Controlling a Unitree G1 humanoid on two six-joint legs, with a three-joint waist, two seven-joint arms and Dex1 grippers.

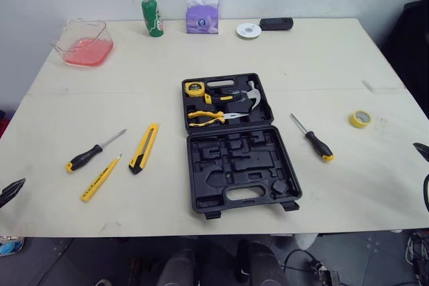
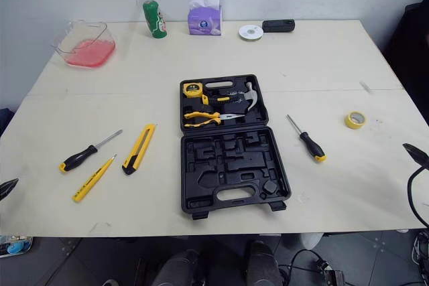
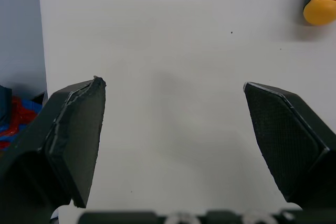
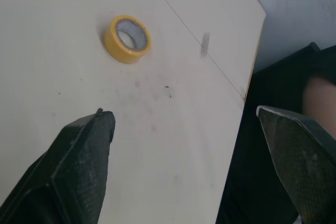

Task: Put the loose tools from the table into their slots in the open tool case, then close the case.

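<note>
The open black tool case [image 1: 201, 165] lies mid-table. Its far half holds a tape measure [image 1: 194, 88], a hammer [image 1: 241, 94] and pliers [image 1: 208, 118]; the near half has bare moulded slots. Left of it lie a yellow-black utility knife [image 1: 145, 147], a black-handled screwdriver [image 1: 94, 151] and a yellow tester screwdriver [image 1: 100, 177]. Another screwdriver [image 1: 312, 138] lies to the right, with a yellow tape roll [image 1: 360, 118] beyond it. My left gripper [image 3: 173, 85] hangs open over bare table at the near left edge, a yellow handle end [image 3: 321, 1] ahead. My right gripper [image 4: 181, 111] is open near the table's right edge, close to the tape roll [image 4: 127, 38].
Along the far edge stand a clear container of pink liquid [image 1: 84, 43], a green can [image 1: 152, 17], a purple tissue box [image 1: 202, 11], a white disc [image 1: 249, 30] and a black object [image 1: 276, 23]. Something dark stands off the table's right side.
</note>
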